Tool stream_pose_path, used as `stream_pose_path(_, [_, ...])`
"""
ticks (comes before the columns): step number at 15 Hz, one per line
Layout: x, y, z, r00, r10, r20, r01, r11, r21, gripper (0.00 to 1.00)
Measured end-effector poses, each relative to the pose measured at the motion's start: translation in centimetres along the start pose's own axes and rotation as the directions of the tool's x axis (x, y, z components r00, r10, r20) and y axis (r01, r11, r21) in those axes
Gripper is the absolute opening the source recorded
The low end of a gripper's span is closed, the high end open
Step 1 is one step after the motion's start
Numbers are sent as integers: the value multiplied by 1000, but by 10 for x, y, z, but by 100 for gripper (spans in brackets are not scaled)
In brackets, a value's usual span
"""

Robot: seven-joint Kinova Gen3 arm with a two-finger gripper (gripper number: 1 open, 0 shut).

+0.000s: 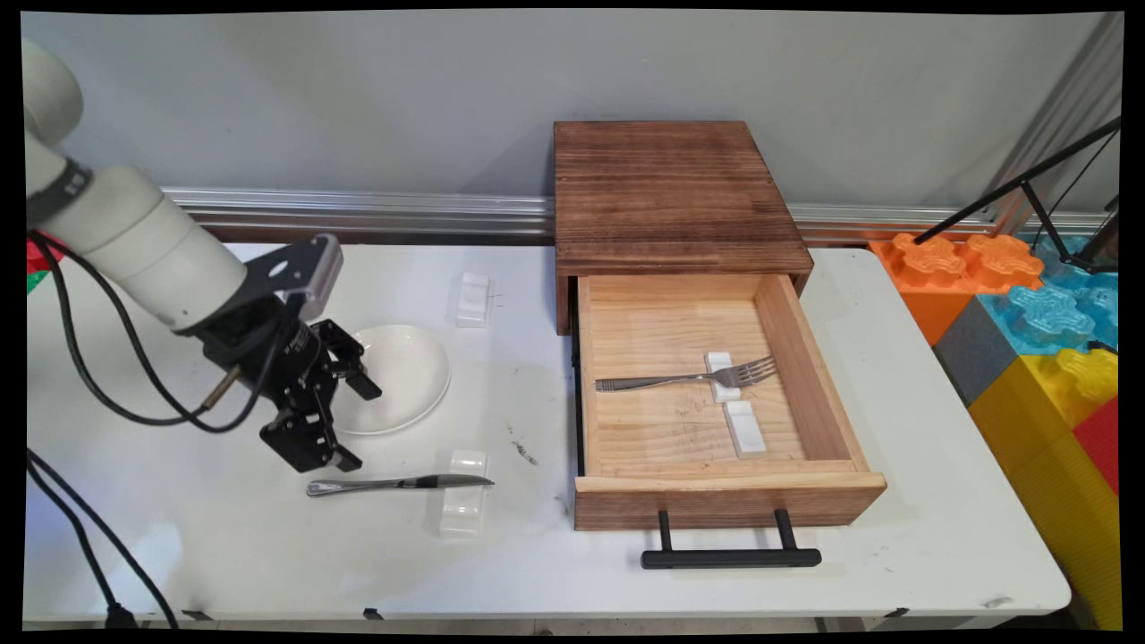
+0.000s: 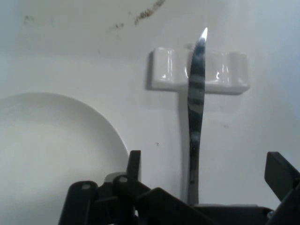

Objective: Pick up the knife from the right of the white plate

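Your gripper point(image 1: 353, 425) hangs over the tabletop's left part, fingers spread wide, nothing between them. Nearest thing is the knife point(image 1: 394, 484), just toward the near edge from the lower finger. In the hand view the knife point(image 2: 196, 117) runs straight away from the gripper, lying in the gap between the fingers point(image 2: 280, 171), roughly midway.

The knife's long axis runs roughly parallel to the tabletop's near edge, handle left under your gripper, blade tip pointing right. The blade lies across a white rest point(image 1: 464, 503) point(image 2: 199, 70).

A white plate point(image 1: 407, 376) sits just behind the gripper, toward the far edge. Another white rest point(image 1: 472, 299) lies beyond the plate.

Right of centre stands a wooden box point(image 1: 671, 192), its drawer point(image 1: 729, 496) pulled open toward the near edge. Inside, a fork point(image 1: 684, 380) lies across a small white rest point(image 1: 721, 376), tines pointing right.
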Motion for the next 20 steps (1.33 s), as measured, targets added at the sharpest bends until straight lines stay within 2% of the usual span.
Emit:
stream_pose_path(7, [4, 14, 31, 999, 7, 47, -8, 1000, 6, 100])
stream_pose_path(20, [10, 11, 73, 995, 24, 100, -26, 999, 20, 100])
